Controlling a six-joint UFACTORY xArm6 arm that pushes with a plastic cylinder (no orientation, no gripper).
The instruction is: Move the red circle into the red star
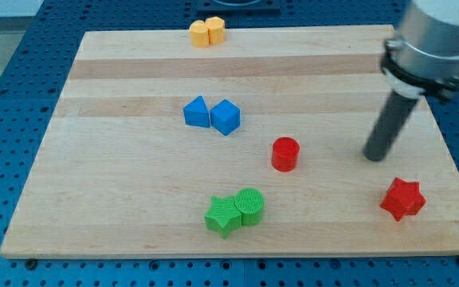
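The red circle [285, 154] is a short red cylinder near the middle of the wooden board [134, 183]. The red star [402, 199] lies at the view's lower right, near the board's right edge. My tip [373, 157] rests on the board to the right of the red circle, about a hand's width away from it, and above and left of the red star. It touches neither block.
Two blue blocks, a triangular one [197, 112] and a cube [225, 117], sit left of centre. A green star [222, 215] and green circle [250, 206] touch near the bottom. Two yellow blocks [207, 32] sit at the top edge.
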